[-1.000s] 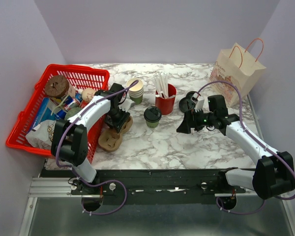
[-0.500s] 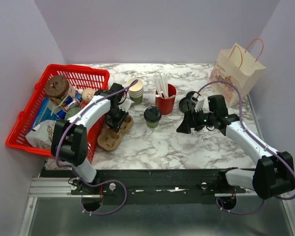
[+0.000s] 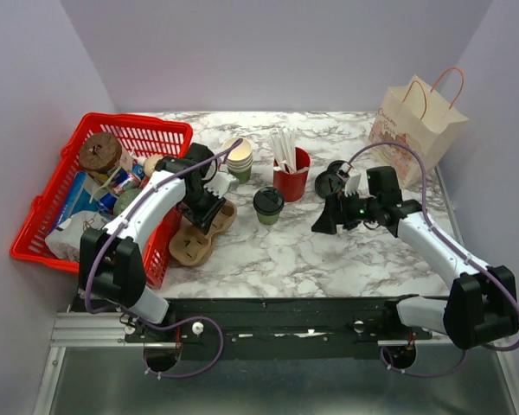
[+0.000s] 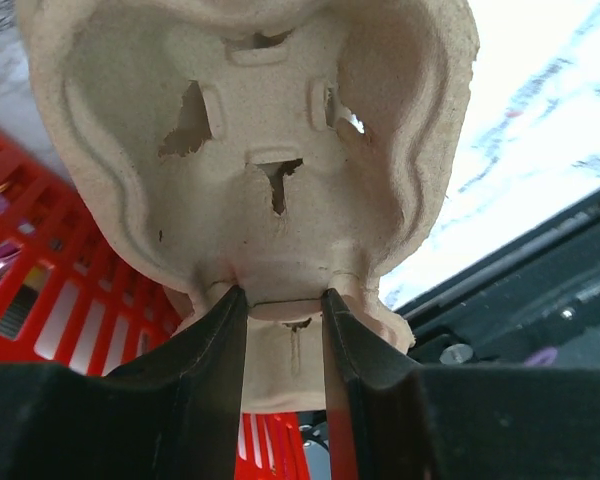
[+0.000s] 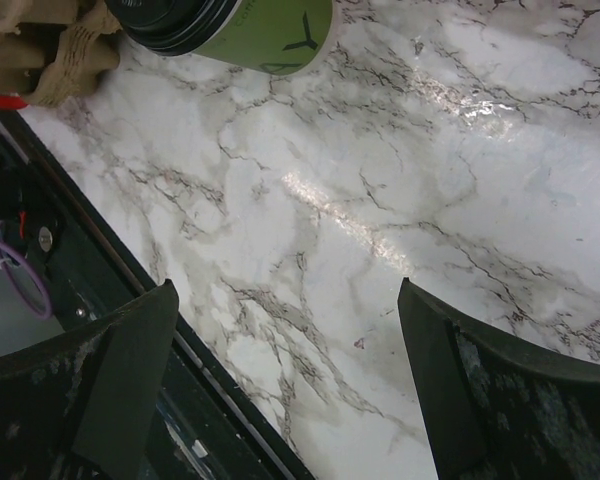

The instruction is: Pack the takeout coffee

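Left gripper (image 4: 280, 300) pinched shut on the narrow middle of the pulp cup carrier (image 4: 250, 150); right gripper (image 5: 290, 330) spread fully wide, nothing between its fingers.

The takeout coffee (image 3: 267, 206) stands upright mid-table, with an olive paper wall and a glossy black lid, just in front of the red cup of straws (image 3: 291, 181) and apart from both grippers. Bare marble-pattern table (image 3: 329, 259) runs from the coffee to the black front rail (image 3: 285, 311) and across to the right gripper, which is low on its right. The carrier is rough beige moulded fibre with lobed wells and torn slots. It sits between the coffee and the red mesh basket (image 3: 35, 233); contact with the basket cannot be told. The basket is crowded with packets. Behind are stacked lidless paper cups (image 3: 239, 157) and loose black lids (image 3: 333, 180). A handled paper bag (image 3: 415, 121) stands at the far right corner.
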{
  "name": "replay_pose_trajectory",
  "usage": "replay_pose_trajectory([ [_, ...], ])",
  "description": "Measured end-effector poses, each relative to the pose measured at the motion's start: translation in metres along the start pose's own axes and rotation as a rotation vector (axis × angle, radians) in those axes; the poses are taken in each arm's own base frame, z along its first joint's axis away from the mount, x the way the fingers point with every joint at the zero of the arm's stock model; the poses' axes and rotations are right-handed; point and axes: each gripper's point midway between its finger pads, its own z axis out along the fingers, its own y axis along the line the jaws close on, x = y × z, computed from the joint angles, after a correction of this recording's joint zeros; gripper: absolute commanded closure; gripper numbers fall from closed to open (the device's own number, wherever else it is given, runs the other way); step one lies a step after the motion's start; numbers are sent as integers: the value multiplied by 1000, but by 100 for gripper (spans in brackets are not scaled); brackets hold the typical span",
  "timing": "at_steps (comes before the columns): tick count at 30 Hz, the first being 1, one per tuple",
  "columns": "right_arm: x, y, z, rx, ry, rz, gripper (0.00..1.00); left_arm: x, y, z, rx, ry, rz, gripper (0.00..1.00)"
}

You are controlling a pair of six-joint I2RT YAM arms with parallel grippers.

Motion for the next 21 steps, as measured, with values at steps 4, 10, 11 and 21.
replay_pose_trajectory([
  [4,-26,1,-15,22,-41,-65,0,-2,-15,-10,67,-40,38,100],
  [10,-151,28,-98,115,-336,-353,4,-15,-51,-51,148,-223,209,100],
  [11,-174,30,-118,146,-394,-379,4,-16,-60,-56,167,-251,250,100],
  [21,-308,-47,-269,586,-672,-405,2,0,-124,-35,326,-203,537,100],
])
